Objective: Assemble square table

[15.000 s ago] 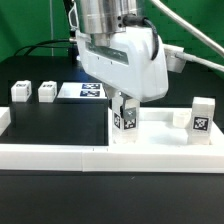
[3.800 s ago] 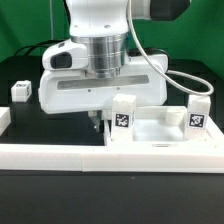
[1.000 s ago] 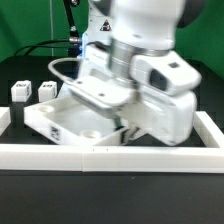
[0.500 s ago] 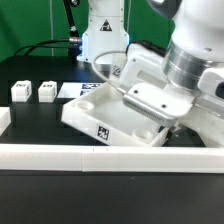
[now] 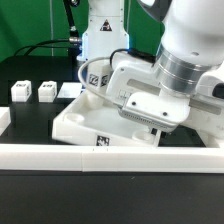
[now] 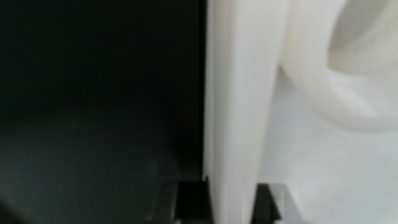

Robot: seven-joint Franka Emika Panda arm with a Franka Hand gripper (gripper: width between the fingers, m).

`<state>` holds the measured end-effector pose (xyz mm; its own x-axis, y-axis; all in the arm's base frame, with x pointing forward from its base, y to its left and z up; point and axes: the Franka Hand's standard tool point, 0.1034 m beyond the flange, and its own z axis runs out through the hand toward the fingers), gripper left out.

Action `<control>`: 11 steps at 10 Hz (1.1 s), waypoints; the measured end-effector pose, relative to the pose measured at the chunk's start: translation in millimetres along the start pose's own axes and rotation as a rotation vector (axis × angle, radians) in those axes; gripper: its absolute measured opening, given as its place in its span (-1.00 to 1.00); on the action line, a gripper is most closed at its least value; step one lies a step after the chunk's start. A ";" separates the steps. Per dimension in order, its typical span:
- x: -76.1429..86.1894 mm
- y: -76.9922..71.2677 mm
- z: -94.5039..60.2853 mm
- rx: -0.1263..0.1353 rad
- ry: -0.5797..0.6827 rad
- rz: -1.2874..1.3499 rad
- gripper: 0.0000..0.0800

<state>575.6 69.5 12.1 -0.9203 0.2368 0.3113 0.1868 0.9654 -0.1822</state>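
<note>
The white square tabletop point(image 5: 85, 122) lies at the middle of the exterior view, slightly tilted, with a black-white tag point(image 5: 103, 141) on its front side. One tagged white leg point(image 5: 97, 76) stands up from its far corner. Two loose legs point(image 5: 20, 92) point(image 5: 47, 92) lie at the exterior view's left. In the wrist view my gripper point(image 6: 231, 206) is shut on the tabletop's raised rim point(image 6: 240, 100), with dark fingers point(image 6: 192, 202) on either side; a round socket point(image 6: 356, 70) curves beside the rim. In the exterior view the fingertips show below the hand point(image 5: 150, 105).
The long low white border wall point(image 5: 60, 156) runs along the front, just before the tabletop. The marker board point(image 5: 70, 90) shows partly behind the tabletop. The arm's body fills the exterior view's right. Black table surface point(image 5: 25, 120) lies to the exterior view's left.
The arm has carried and turned the tabletop: over the last second it swung round, its tagged side now faces the front wall. The two loose legs have not moved.
</note>
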 end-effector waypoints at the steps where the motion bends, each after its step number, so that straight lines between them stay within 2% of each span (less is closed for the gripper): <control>1: -0.1 2.7 0.3 -0.041 0.013 0.014 -0.86; 3: -2.9 6.2 2.6 -0.151 0.013 0.098 -0.86; 4: -3.0 5.9 2.5 -0.164 0.018 0.106 -0.86; 9: -3.2 5.6 2.5 -0.165 0.019 0.109 -0.86; 10: -2.1 6.1 2.4 -0.159 0.020 0.093 -0.86; 11: 5.5 13.5 3.1 -0.147 0.035 0.016 -0.86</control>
<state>572.0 83.5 8.4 -0.9048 0.2540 0.3419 0.2526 0.9663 -0.0493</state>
